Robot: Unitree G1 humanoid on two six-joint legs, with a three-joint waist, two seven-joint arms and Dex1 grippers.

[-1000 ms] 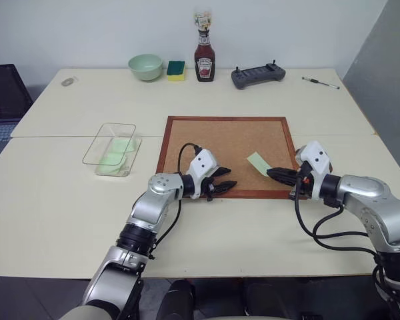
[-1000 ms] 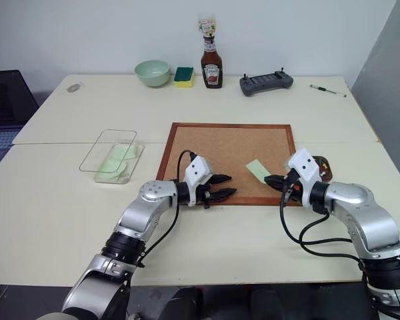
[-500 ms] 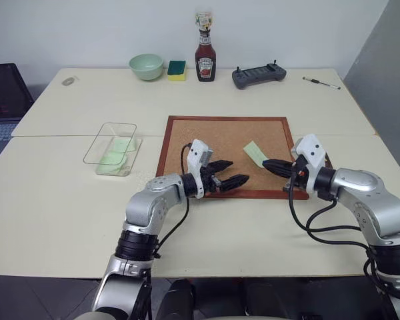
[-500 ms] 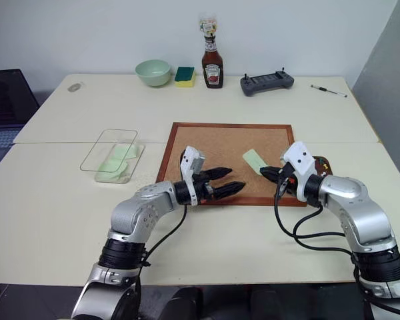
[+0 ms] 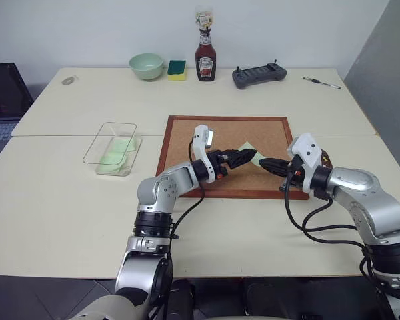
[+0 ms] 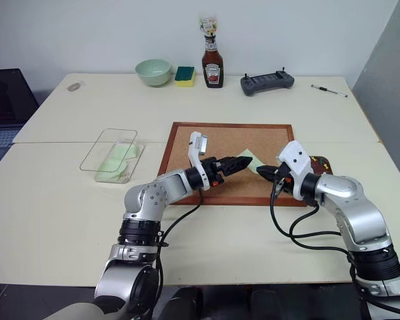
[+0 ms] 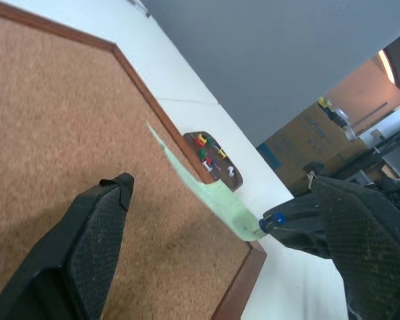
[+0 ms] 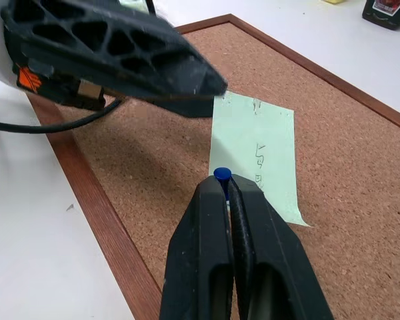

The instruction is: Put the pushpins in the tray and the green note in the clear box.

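Since a second ago the left gripper (image 5: 243,158) has swung up and to the right from the near frame of the corkboard (image 5: 207,133) to a spot over its middle, rolling as it went, and its fingers have spread from partly open to wide. The green note (image 8: 257,152) has shifted slightly with the right gripper (image 5: 265,163) — it still hangs above the cork.

Green note: pale green slip with faint handwriting, one edge at the right gripper's tips, the rest slanting up over the board toward the left gripper. Left fingers stand apart on either side of the note's free end, not closed on it.

Pushpin (image 8: 221,174): dark blue head pinched between the right gripper's fingertips, which are pressed fully together around it. The pin sits at the note's near edge; whether it is through the paper I cannot tell.

Tray (image 7: 213,159): dark red dish on the table just off the corkboard's right side, with several coloured pins in it.

Clear box (image 5: 112,148): on the table left of the corkboard, well apart from both grippers, pale green slips already inside.

Further out, along the table's far edge — a mint bowl (image 5: 146,66), a sponge (image 5: 176,70), a ketchup bottle (image 5: 205,60), a dark handheld controller (image 5: 258,75), a pen (image 5: 320,82).
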